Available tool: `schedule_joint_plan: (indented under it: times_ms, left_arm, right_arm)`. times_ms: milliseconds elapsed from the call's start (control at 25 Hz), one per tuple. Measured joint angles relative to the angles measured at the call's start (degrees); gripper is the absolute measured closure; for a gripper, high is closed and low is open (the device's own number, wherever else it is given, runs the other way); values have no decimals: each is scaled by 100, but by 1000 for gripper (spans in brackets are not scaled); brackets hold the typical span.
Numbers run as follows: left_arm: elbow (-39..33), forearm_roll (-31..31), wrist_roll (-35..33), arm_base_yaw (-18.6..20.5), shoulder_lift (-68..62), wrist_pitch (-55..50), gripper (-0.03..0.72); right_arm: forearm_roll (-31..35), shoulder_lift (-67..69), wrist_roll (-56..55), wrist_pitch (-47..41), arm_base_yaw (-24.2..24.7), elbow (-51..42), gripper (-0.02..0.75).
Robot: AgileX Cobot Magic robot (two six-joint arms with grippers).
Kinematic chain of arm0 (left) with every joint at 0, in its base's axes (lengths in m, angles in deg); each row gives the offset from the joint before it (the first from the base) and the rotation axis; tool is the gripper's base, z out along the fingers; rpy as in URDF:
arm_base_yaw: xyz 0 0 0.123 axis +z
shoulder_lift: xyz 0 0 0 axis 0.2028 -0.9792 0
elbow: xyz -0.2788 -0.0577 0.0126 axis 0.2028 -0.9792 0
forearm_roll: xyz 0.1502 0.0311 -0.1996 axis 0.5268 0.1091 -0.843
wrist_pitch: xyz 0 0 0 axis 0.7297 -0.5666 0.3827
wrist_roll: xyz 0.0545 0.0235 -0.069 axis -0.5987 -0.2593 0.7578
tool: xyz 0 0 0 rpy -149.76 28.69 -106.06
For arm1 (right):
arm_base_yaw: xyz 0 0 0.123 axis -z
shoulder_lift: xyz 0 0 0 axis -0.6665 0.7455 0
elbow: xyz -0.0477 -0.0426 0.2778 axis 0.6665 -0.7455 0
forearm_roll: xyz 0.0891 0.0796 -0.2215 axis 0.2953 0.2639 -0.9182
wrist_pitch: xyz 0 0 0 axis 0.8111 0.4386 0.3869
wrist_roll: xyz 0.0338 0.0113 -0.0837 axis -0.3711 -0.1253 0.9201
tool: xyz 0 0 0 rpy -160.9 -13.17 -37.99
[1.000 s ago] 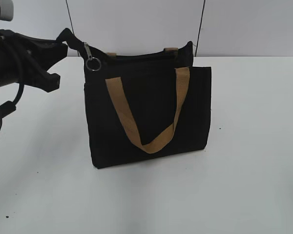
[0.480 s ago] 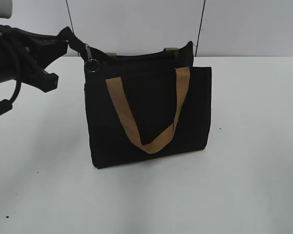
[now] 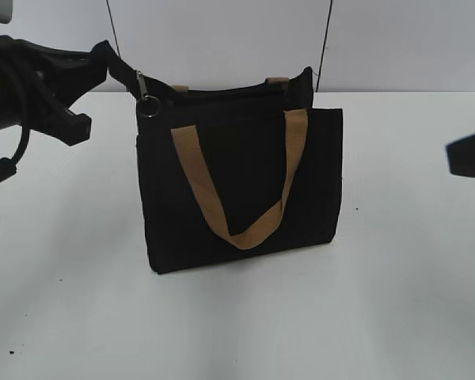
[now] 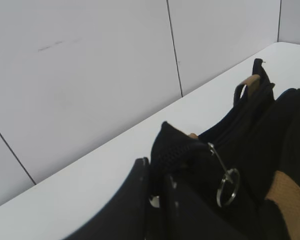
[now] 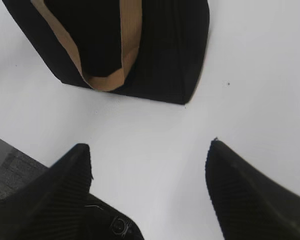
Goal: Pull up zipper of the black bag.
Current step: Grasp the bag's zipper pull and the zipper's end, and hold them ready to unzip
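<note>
The black bag (image 3: 237,182) stands upright on the white table, a tan strap (image 3: 214,198) hanging down its front. The zipper (image 3: 146,99), a silver slider with a ring pull, hangs at the bag's top left corner; it also shows in the left wrist view (image 4: 227,185). My left gripper (image 3: 107,59) is shut on the black fabric tip of that corner (image 4: 177,147), just left of the slider, and holds it raised. My right gripper (image 5: 150,150) is open and empty above the table, right of the bag (image 5: 160,50); its tip shows at the right edge of the exterior view (image 3: 469,154).
A white panelled wall (image 3: 222,39) stands behind the bag. The white table (image 3: 245,324) spreads out in front of the bag and to both sides. A second tan strap (image 4: 250,82) shows at the bag's far rim.
My right gripper has come into the exterior view at the right edge. My left arm has shifted slightly up and left, still holding the bag's corner. The bag has not moved.
</note>
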Motion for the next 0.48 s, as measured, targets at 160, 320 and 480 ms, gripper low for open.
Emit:
schedule_joint_plan:
  times_ms: [160, 320, 480]
  left_arm:
    - [0, 0, 0, 0, 0, 0, 656]
    - [0, 0, 0, 0, 0, 0, 656]
    - [0, 0, 0, 0, 0, 0, 656]
  right_arm:
    - [7, 929, 216, 610, -748, 455, 193]
    - [24, 1713, 455, 1415, -1574, 700, 193]
    - [28, 2335, 718, 2586, -2210, 729, 193]
